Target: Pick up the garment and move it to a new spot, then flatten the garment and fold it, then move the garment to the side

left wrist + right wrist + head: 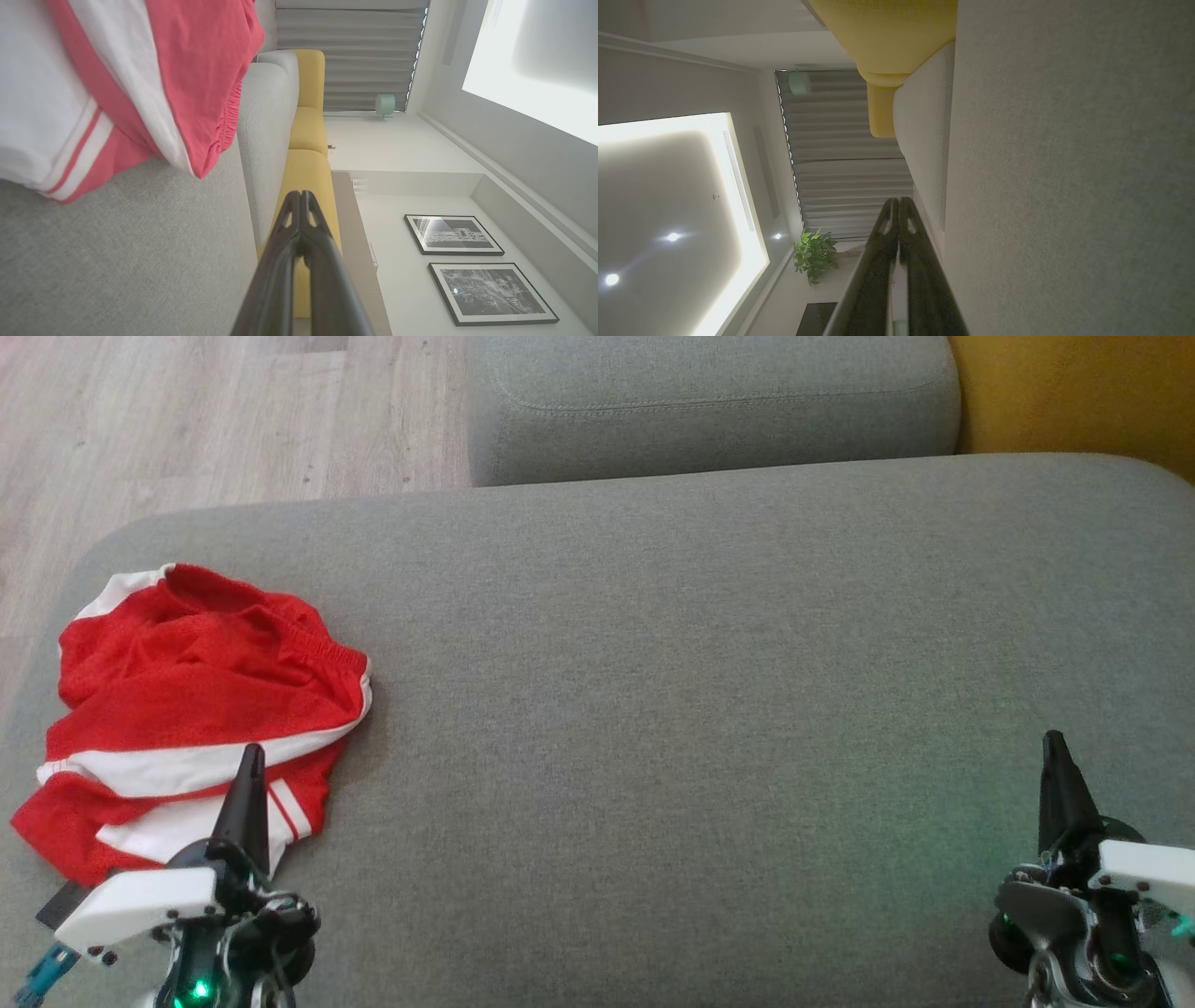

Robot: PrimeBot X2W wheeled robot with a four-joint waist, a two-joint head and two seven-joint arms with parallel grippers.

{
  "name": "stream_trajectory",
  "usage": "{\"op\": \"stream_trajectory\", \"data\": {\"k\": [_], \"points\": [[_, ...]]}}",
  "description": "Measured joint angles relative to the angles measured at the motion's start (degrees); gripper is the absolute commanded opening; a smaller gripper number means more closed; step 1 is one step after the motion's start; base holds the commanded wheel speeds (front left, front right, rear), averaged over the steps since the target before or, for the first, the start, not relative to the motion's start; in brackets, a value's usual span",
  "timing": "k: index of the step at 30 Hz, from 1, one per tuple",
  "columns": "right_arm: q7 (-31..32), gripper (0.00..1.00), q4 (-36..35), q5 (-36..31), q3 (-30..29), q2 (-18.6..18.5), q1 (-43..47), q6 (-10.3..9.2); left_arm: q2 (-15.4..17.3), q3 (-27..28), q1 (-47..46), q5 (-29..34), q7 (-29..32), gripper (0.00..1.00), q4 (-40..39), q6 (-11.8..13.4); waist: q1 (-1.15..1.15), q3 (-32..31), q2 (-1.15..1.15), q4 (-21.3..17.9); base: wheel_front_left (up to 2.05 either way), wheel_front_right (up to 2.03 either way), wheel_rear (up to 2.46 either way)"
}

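A crumpled red garment (187, 709) with white stripes lies in a heap at the left end of the grey cushion (700, 709). In the left wrist view the garment (117, 79) takes up the upper left. My left gripper (250, 761) is shut and empty, its tip over the heap's near edge in the head view; in its own wrist view the left gripper (299, 196) stands apart from the cloth. At the lower right of the head view my right gripper (1055, 747) is shut and empty above bare cushion. The right gripper (896, 201) shows both fingers pressed together.
A second grey cushion (709, 401) sits behind the first, with a yellow one (1074, 392) at the back right. Wooden floor (187, 420) lies beyond the cushion's left and far edges. The garment rests close to the left edge.
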Motion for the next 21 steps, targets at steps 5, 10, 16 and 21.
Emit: {"op": "stream_trajectory", "data": {"k": [5, 10, 16, 21], "points": [[0.0, 0.0, 0.0, 0.0, 0.0, 0.0, 0.0, 0.0, 0.0, 0.0, 0.0, 0.0, 0.0, 0.0, 0.0, 0.0, 0.0, 0.0, 0.0, 0.0, 0.0, 0.0, 0.0], [0.0, 0.0, 0.0, -0.1, 0.0, 0.0, 0.0, 0.0, 0.0, 0.0, 0.0, 0.0, 0.0, 0.0, 0.0, 0.0, 0.0, 0.0, 0.0, 0.0, 0.0, 0.0, 0.0], [0.0, 0.0, 0.0, -0.1, 0.0, 0.0, 0.0, 0.0, 0.0, 0.0, 0.0, 0.0, 0.0, 0.0, 0.0, 0.0, 0.0, 0.0, 0.0, 0.0, 0.0, 0.0, 0.0], [0.0, 0.0, 0.0, -0.1, 0.0, 0.0, 0.0, 0.0, 0.0, 0.0, 0.0, 0.0, 0.0, 0.0, 0.0, 0.0, 0.0, 0.0, 0.0, 0.0, 0.0, 0.0, 0.0]]}}
